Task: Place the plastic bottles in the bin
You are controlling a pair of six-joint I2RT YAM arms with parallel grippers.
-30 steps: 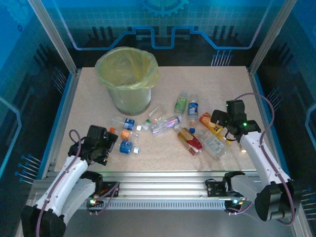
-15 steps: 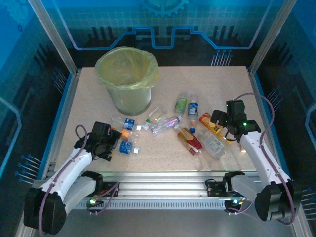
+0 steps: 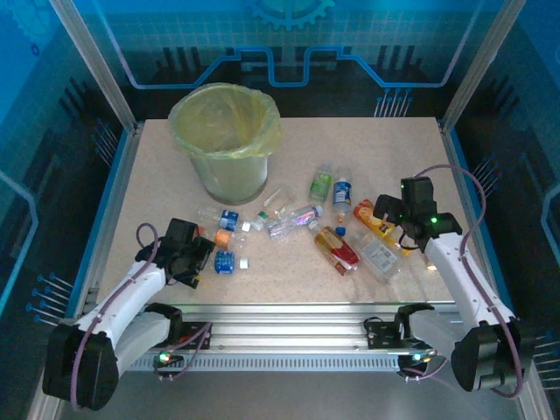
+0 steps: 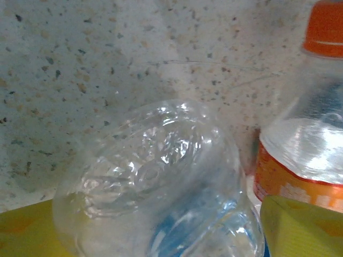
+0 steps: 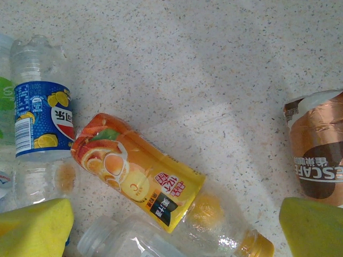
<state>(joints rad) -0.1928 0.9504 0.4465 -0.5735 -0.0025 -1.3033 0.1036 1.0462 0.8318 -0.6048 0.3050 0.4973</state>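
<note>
Several plastic bottles lie scattered mid-table in front of the bin [image 3: 233, 178], a pale green basket with a yellow-green bag. My left gripper [image 3: 206, 256] reaches a small clear bottle with a blue label [image 3: 224, 262]. In the left wrist view that bottle [image 4: 161, 182] fills the gap between my yellow fingertips [image 4: 300, 225], which stand open close against its sides. An orange-capped bottle [image 4: 313, 134] lies just right of it. My right gripper [image 3: 386, 213] hovers open over an orange-label bottle [image 5: 139, 176], its pads [image 5: 32, 227] on either side.
Near the right gripper lie a blue-label bottle [image 5: 40, 118], a brown coffee-label bottle [image 5: 321, 155] and a clear bottle [image 5: 120, 241]. Green-label [image 3: 321, 184] and red-label [image 3: 338, 248] bottles lie mid-table. Blue frame rails [image 3: 101, 219] border the tabletop.
My left arm has pushed forward toward the blue-label bottle and its jaws have narrowed round it. The right arm has stayed still.
</note>
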